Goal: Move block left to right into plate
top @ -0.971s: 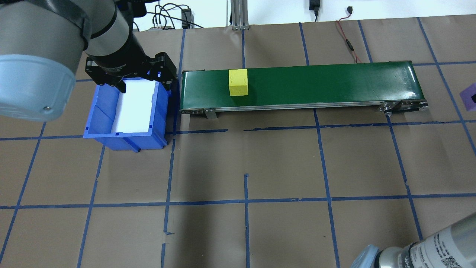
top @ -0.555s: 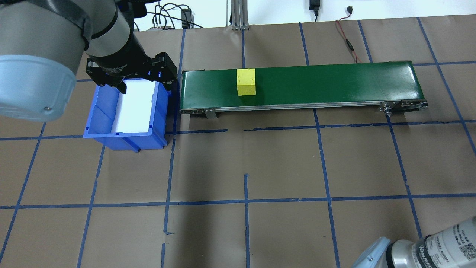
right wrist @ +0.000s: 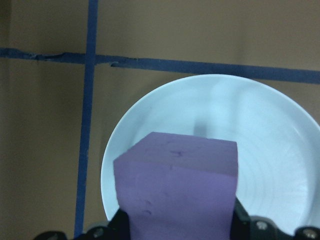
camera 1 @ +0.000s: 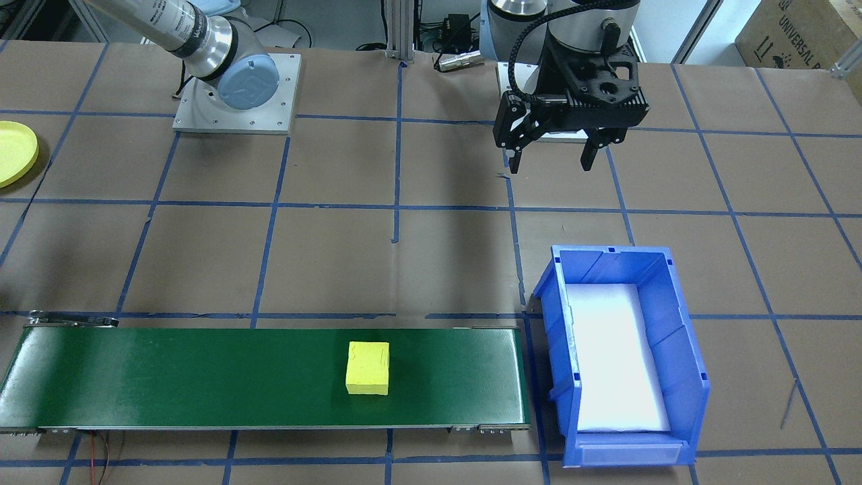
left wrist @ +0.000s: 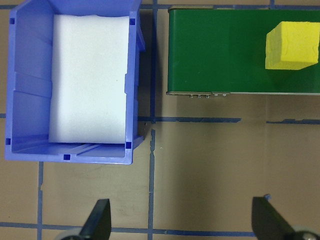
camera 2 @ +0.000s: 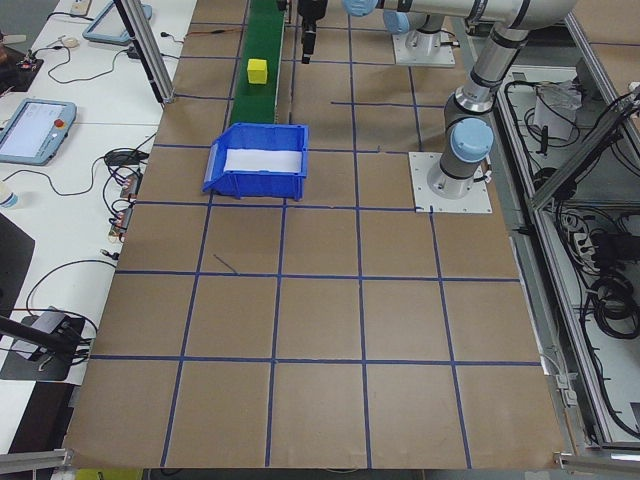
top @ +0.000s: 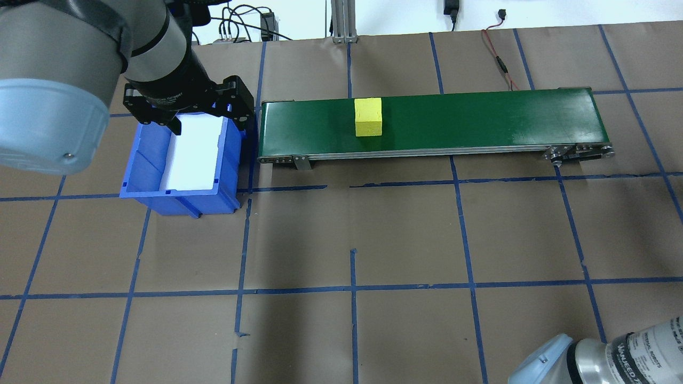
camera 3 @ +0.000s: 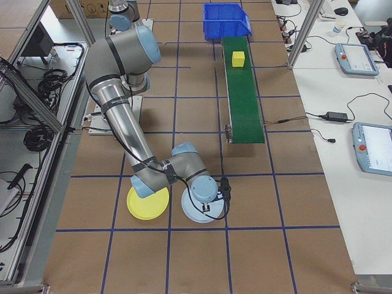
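The right pincer (right wrist: pixel 175 227) grips a purple block (right wrist: pixel 176 187) above a pale blue plate (right wrist: pixel 260 165), beside the yellow plate (camera 3: pixel 147 203). The left pincer (camera 1: pixel 553 156) hangs released near the blue bin (camera 1: pixel 680 350), a yellow block (top: pixel 369 117) on the green conveyor (top: pixel 480 120).

Legible text is sparse. Cardboard box (camera 1: pixel 801 34) at 1 o'clock in the front-facing view: "UNIVERSAL R…" printed along its side, rest cut off by the frame edge. Right arm's label (top: pixel 648 346) at 5 o'clock in the overhead view: "UNIVERSAL ROBOTS", partly cropped, with a QR-style code beside it. Left arm's wrist (top: pixel 168 96) at 10 o'clock carries small white lettering, too small to read. Nothing readable in the wrist or side views.
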Tool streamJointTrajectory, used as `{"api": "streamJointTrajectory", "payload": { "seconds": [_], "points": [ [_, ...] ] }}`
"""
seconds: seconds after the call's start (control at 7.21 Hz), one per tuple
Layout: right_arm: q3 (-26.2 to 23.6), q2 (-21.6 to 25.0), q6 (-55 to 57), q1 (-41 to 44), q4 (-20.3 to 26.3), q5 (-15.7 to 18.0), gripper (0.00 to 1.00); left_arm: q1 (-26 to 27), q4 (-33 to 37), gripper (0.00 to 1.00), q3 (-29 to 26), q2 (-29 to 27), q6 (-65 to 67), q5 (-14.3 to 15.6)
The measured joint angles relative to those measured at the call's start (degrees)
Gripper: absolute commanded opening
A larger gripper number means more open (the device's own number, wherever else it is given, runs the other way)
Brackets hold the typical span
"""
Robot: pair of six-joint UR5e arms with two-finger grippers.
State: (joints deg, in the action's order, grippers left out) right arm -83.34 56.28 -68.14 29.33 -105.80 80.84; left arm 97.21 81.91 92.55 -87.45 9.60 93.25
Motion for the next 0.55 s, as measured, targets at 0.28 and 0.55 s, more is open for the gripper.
{"api": "streamJointTrajectory", "payload": {
  "seconds": [0.28, 0.55],
  "points": [
    [-0.63, 0.04, -0.02, -0.12, -1.55, 0.20, 1.00, 0.00, -0.02, 1.00, 0.02, 0.00, 0.08, 0.00],
    [-0.74, 0.46, 0.09, -0.15, -1.94, 0.30, 1.00, -0.01, -0.26, 1.00, 0.22, -0.11, 0.14, 0.04]
  ]
}}
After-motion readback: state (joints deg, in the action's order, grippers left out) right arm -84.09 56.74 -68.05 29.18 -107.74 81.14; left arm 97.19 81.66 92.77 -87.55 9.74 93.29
